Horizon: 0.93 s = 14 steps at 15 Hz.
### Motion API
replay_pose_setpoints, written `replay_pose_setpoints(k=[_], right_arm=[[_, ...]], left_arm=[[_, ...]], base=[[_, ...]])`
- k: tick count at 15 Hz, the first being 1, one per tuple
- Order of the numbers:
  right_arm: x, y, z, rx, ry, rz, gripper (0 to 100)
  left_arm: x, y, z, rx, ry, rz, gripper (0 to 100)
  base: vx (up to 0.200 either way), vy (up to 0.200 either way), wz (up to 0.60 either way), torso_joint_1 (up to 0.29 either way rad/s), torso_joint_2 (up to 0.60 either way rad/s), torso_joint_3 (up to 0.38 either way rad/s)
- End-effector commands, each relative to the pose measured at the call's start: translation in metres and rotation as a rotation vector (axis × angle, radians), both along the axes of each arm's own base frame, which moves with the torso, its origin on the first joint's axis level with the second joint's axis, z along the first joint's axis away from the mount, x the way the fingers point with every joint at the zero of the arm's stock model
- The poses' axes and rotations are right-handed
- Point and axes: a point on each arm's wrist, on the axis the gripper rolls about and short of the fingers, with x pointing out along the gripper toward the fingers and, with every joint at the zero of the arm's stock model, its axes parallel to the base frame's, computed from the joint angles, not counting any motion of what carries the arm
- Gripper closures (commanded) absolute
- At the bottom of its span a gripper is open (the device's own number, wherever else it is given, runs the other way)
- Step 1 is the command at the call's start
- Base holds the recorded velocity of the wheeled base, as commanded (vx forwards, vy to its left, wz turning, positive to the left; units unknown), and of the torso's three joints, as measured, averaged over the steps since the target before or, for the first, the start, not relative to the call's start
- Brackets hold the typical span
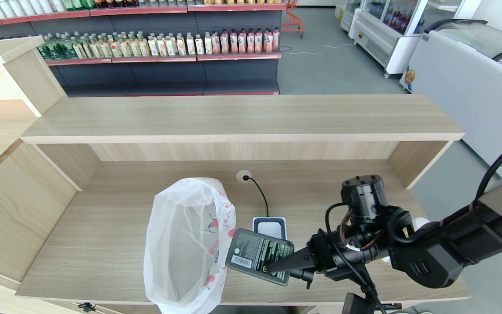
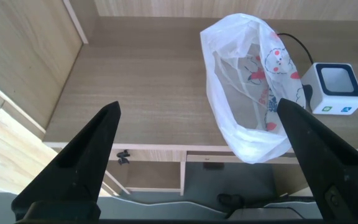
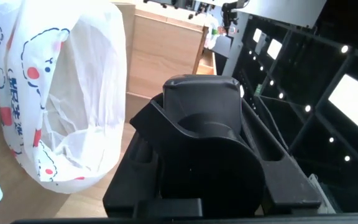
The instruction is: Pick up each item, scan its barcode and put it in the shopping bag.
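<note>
The right gripper (image 1: 269, 267) is pressed together on a flat dark package (image 1: 251, 250), pinching it at its lower right corner. The package is held tilted above the counter (image 1: 103, 235), in the lower middle of the head view. It is just right of the shopping bag (image 1: 185, 244) and in front of the scanner (image 1: 269, 226), part of which is covered by it. A white barcode label is seen at the package's lower left corner, facing upward.

The left gripper (image 2: 199, 104) is spread wide, with nothing between its fingers (image 2: 79, 165), and it is held up in front of the counter.

One shopping bag is counted: white thin plastic with red and dark print, standing upright with its mouth open. In the left wrist view the bag (image 2: 247, 81) is looked into from above, and the crumpled plastic of its own bottom is seen inside. In the right wrist view the bag (image 3: 61, 99) is seen close from the side, so the print is clearer there.

One package, one scanner and one black cable (image 1: 259, 192) are counted. The cable runs from a round hole in the counter to the scanner. In the left wrist view the scanner (image 2: 334, 87) is seen whole, a white box with a dark window.

A small white rounded thing (image 1: 421, 223) lies behind the right arm; what it is cannot be told.
</note>
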Motion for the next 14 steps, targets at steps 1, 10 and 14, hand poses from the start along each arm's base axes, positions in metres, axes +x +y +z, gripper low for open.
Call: replay_pose_setpoints(k=[1, 10, 14], right_arm=[[0.000, 0.000, 0.000, 0.000, 0.000, 0.001, 100], [-0.014, -0.010, 0.033, 0.024, 0.091, -0.040, 100], [-0.025, -0.057, 0.073, 0.061, 0.364, -0.260, 100]], left_arm=[[0.000, 0.000, 0.000, 0.000, 0.000, 0.000, 0], [0.000, 0.000, 0.000, 0.000, 0.000, 0.000, 0], [0.000, 0.000, 0.000, 0.000, 0.000, 0.000, 0]], base=[[0.000, 0.000, 0.00, 0.000, 0.00, 0.000], [0.000, 0.000, 0.00, 0.000, 0.00, 0.000], [0.000, 0.000, 0.00, 0.000, 0.00, 0.000]])
